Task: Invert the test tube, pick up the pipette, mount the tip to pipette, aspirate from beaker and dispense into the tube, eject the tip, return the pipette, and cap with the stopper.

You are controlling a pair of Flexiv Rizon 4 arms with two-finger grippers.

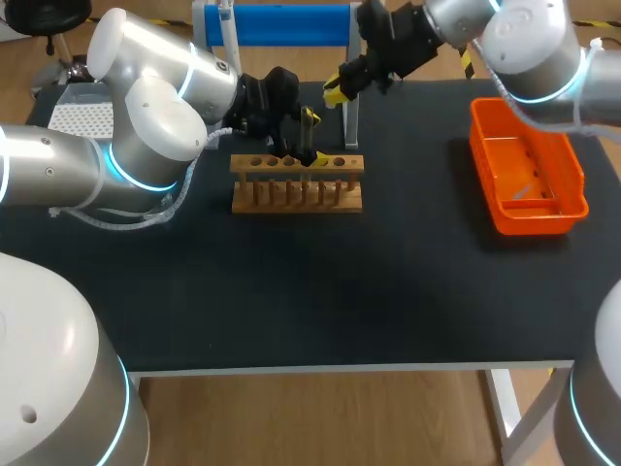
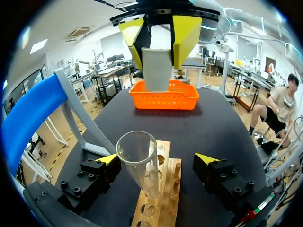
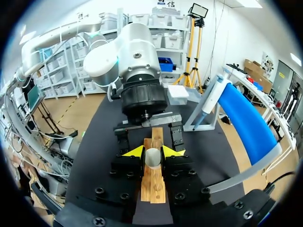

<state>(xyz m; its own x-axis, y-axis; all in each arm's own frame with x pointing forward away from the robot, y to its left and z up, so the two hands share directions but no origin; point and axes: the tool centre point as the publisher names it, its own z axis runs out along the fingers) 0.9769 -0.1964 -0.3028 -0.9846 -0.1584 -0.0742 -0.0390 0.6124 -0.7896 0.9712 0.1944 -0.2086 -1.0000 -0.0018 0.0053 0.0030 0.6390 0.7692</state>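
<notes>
A clear test tube (image 2: 138, 161) stands mouth up and slightly tilted in the wooden rack (image 2: 163, 203). My left gripper (image 2: 156, 158) is open wide, with one finger on each side of the tube and neither touching it. In the head view this gripper (image 1: 315, 141) hides only a short part of the tube at the rack (image 1: 296, 189). My right gripper (image 2: 158, 38) hangs above and a little beyond the tube, shut on a grey stopper (image 2: 156, 68). Its own view shows the stopper (image 3: 152, 157) end-on between its yellow tips (image 3: 153, 151), over the rack (image 3: 154, 184). The pipette (image 3: 214, 94) hangs on the blue stand (image 3: 246, 118).
An orange tray (image 1: 529, 180) sits at the table's right side. The blue stand (image 1: 281, 24) runs along the back edge, with one leg close behind my right gripper (image 1: 335, 89). A white tip box (image 1: 82, 118) lies at the back left.
</notes>
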